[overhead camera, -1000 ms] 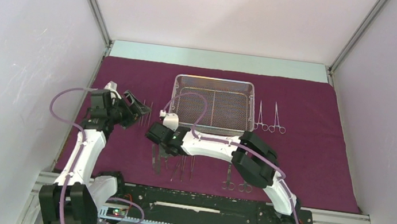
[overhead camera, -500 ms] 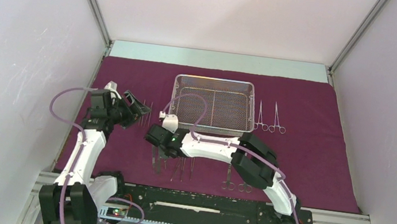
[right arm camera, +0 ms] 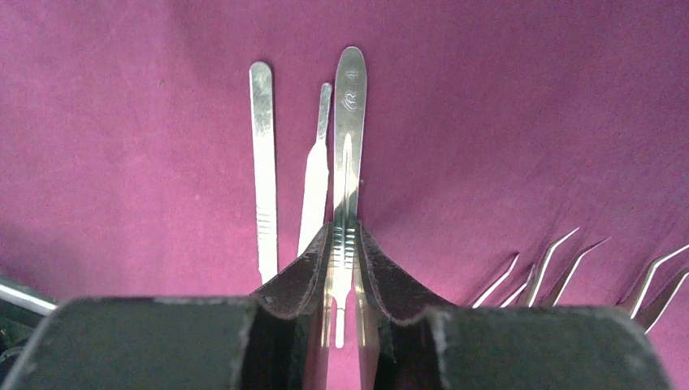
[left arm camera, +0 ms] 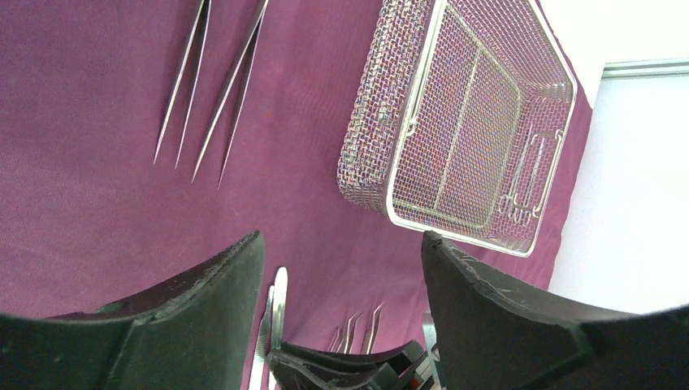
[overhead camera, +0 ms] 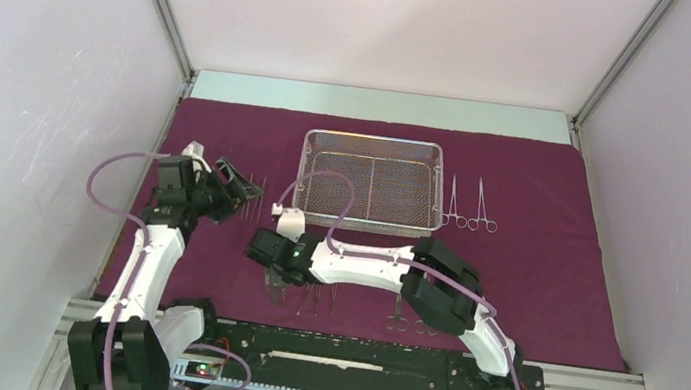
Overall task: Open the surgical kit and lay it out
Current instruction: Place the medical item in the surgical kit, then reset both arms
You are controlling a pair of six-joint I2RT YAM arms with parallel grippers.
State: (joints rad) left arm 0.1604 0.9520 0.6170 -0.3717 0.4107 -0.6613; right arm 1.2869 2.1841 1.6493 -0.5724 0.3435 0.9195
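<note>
The maroon cloth [overhead camera: 532,280] lies spread flat, with the empty wire-mesh tray [overhead camera: 376,140] at its back middle. My right gripper [right arm camera: 343,231] is low over the front left of the cloth, shut on a flat steel handle [right arm camera: 349,106] with a rounded tip. The handle lies beside two slimmer handles [right arm camera: 262,146]. In the top view the right gripper [overhead camera: 275,277] covers most of them. My left gripper [overhead camera: 239,189] hovers open above the cloth's left side, next to two straight tweezers [left arm camera: 211,89]. Nothing is between its fingers.
Two ring-handled clamps [overhead camera: 469,206] lie right of the tray. Curved tweezers [right arm camera: 552,260] and ring-handled scissors [overhead camera: 411,317] sit in a row near the cloth's front edge. White walls close in on three sides.
My right gripper has slid a little toward the front edge and its fingers have closed on the flat steel handle. The left arm has not moved.
</note>
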